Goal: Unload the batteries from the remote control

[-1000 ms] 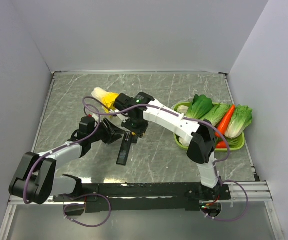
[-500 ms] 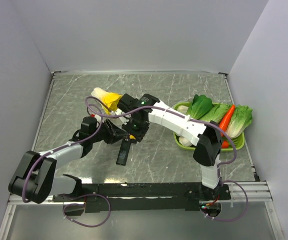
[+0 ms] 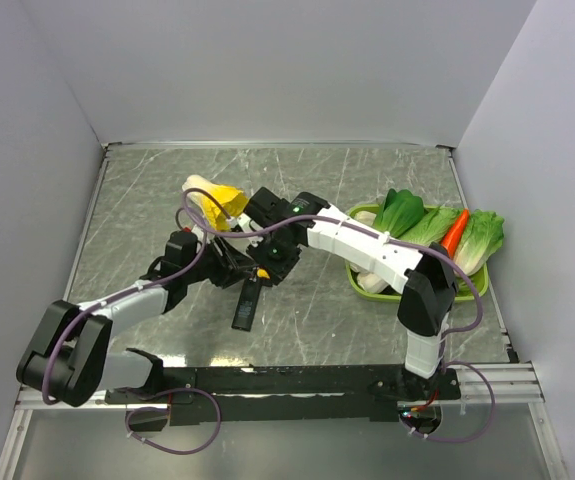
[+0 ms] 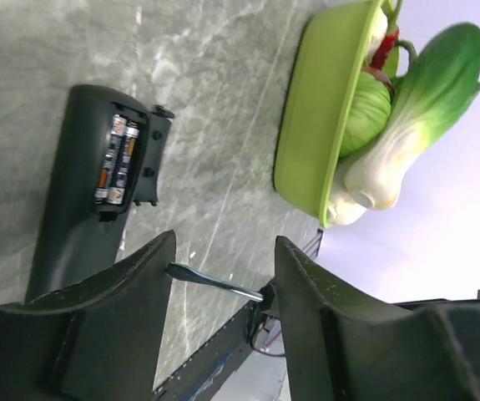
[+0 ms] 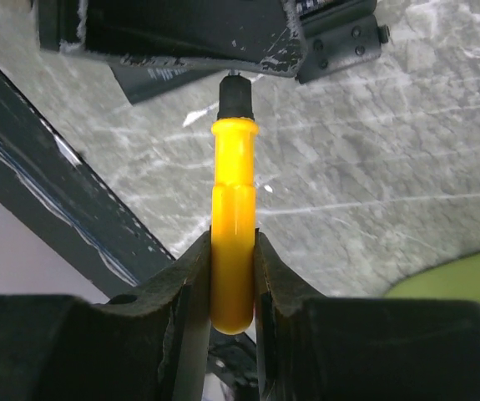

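My right claw point(image 5: 233, 280) is pinching the screwdriver point(image 5: 233, 217) by its yellow handle, with one of my fingers point(image 5: 191, 292) pressed against each side. The handle's black collar points away from me toward a black housing point(image 5: 181, 33) that crosses the top of the right wrist view. My left claw point(image 4: 223, 276) is spread wide and grips nothing. Through the gap between its two fingers I see the screwdriver's thin metal shaft crossing low over the table point(image 4: 223, 75), and I cannot tell whether the shaft touches either finger. Just beyond that gap lies the remote control point(image 4: 77, 225), flat on the grey marbled surface, back side up, with its battery bay uncovered. The batteries point(image 4: 116, 159) sit inside that bay, two of them side by side, dark with orange bands, both seated in the remote. From above, the remote lies in the near middle of the table, its long axis pointing roughly away from my bases and its far end right by the spot where my two claws come together. Off to my right, well apart from the remote, a green tray point(image 4: 302, 125) holds bok choy point(image 4: 423, 100) and a carrot point(image 3: 459, 228). A yellow-and-white vegetable point(image 3: 215, 198) lies on the table just behind my claws.
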`<state>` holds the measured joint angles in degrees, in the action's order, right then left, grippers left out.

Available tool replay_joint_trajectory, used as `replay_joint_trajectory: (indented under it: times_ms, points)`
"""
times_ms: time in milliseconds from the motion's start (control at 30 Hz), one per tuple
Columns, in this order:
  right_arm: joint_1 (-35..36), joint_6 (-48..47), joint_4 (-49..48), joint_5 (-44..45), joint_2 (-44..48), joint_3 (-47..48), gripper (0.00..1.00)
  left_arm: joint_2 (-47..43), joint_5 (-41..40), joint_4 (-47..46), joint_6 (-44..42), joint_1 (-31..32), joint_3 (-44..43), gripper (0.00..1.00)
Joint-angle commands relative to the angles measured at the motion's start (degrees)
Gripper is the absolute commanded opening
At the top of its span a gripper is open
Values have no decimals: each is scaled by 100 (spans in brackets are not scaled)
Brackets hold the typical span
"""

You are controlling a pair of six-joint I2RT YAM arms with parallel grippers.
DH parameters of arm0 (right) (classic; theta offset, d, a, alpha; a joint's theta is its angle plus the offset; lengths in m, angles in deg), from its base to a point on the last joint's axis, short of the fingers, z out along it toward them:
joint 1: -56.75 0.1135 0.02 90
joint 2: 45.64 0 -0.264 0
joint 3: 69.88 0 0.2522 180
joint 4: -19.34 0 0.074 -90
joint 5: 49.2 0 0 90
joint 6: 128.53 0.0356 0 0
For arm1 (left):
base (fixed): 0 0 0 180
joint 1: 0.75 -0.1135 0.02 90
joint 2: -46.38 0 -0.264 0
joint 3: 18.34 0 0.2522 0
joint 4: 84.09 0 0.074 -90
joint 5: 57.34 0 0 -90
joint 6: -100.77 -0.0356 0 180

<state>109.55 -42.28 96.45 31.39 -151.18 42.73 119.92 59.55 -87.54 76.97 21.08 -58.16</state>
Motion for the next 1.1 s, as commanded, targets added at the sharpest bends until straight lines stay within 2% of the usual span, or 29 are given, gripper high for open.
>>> replay_joint_trajectory:
  times_ms: [0,133,467,533,833,1067]
  points:
    - [-138,366,-719,-255,280,-103,0,-331,-166,25,69,94,-259,55]
    - [-217,682,-991,-263,314,-278,0,-445,-298,16,253,103,-206,54]
    - [-305,928,-938,71,288,-331,0,-1174,-1160,622,491,103,-153,74]
    - [-314,998,-1000,71,332,-349,0,-1315,-1283,762,579,112,-171,75]
    - [-314,1271,-1730,-245,675,-779,0,-974,-1187,667,702,217,-267,70]
    - [-296,1421,-2195,-254,885,-1008,0,-604,-1116,403,781,524,-381,62]
